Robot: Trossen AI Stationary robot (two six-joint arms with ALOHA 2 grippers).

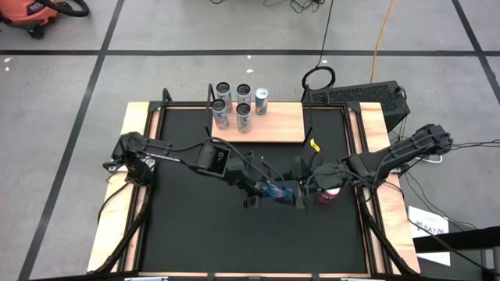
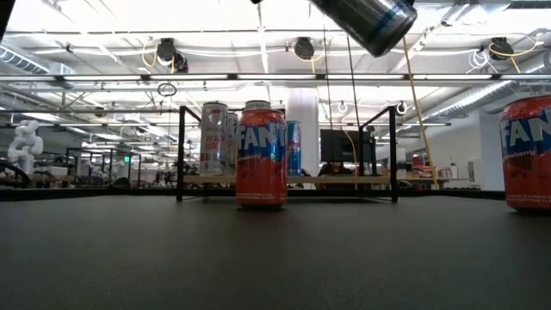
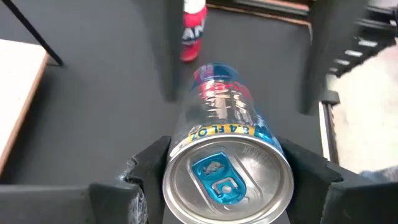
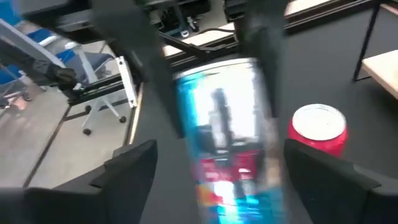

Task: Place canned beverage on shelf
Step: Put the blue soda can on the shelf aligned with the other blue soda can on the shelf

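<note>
- Your left gripper (image 1: 266, 193) is holding the blue can (image 1: 275, 190) over the middle of the worktop (image 1: 187, 234). In the left wrist view its two fingers (image 3: 149, 163) are pressing on the sides of the can (image 3: 227, 158) near its silver top.
- The can is lying tipped over, not standing. Its long way is running left to right, with the bottom end pointing at the right arm.
- Your right gripper (image 1: 301, 191) is sitting just to the right of the can, wide open. In the right wrist view the can (image 4: 227, 137) is between its fingers (image 4: 134, 165), and they are not touching it.
- The shelf (image 1: 273, 123) is lying toward the far side of the worktop, well away from the can. Five cans (image 1: 241, 105) are standing at its left end, and its right end is bare.
- The left arm is the one with the can, so you are probably needing to stand it up before it goes on the shelf.
- A red can (image 1: 329, 194) is standing near the right gripper. Take care not to bump it.
</note>
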